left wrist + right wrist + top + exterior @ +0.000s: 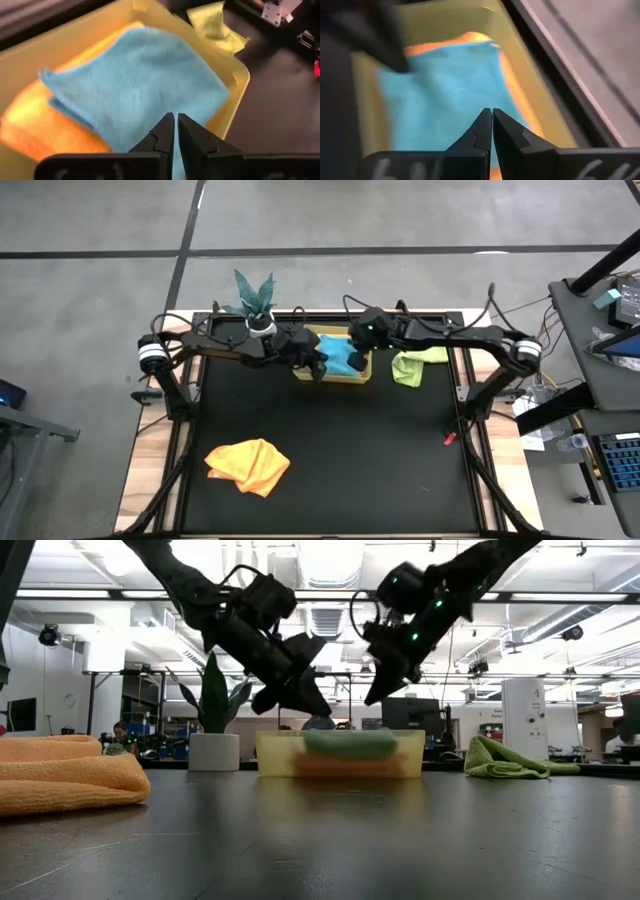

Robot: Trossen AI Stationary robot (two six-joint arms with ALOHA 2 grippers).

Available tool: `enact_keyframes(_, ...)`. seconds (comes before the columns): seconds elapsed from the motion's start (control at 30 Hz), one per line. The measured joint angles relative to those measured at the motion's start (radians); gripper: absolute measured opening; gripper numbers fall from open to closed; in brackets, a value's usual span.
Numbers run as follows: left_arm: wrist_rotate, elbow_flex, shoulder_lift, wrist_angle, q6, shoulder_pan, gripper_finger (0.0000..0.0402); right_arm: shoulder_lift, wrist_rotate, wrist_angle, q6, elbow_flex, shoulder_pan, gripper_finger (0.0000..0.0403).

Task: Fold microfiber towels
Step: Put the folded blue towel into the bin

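Black matting covers the counter (330, 450), with a translucent yellow rectangular plastic bin (358, 376) at its far edge. Both hands hang just above that bin, fingers pressed together and holding nothing: the left hand (175, 131) and right hand (491, 127) each point down at the folded teal-blue microfiber towel (140, 80) lying directly beneath them, atop what looks like an orange towel (30, 125). Beyond the right hand lies a crumpled lime-green towel (412, 364); well nearer the front, another orange-yellow towel (248, 465).

We see a teal blue towel (145, 85) over an orange one (35, 125) in the translucent yellow bin (358, 376). A lime green towel (412, 364) and an orange-yellow towel (248, 465) lie on the black counter (340, 450).
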Motion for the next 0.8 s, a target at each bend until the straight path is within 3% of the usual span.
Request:
enact_keyframes(0.13, -0.044, 0.000, 0.008, 0.084, 0.038, 0.001, 0.0008, -0.061, -0.097, 0.031, 0.017, -0.054, 0.019, 0.0008)
enact_keyframes(0.27, -0.110, -0.001, 0.048, 0.125, 0.056, 0.014, 0.0008, -0.074, -0.100, 0.119, 0.048, -0.121, 0.022, 0.0008)
enact_keyframes(0.47, -0.148, 0.011, 0.097, 0.131, 0.056, 0.027, 0.0008, 0.003, -0.097, 0.237, 0.069, -0.180, 0.020, 0.0008)
enact_keyframes(0.53, -0.178, 0.014, 0.116, 0.126, 0.056, 0.028, 0.0008, 0.042, -0.069, 0.242, 0.069, -0.183, 0.019, 0.0008)
enact_keyframes(0.67, -0.193, 0.024, 0.147, 0.128, 0.056, 0.036, 0.0008, 0.088, 0.085, 0.220, 0.039, -0.177, 0.018, 0.0008)
enact_keyframes(0.8, -0.195, 0.026, 0.164, 0.114, 0.054, 0.042, 0.0008, 0.090, 0.095, 0.199, 0.029, -0.176, 0.017, 0.0008)
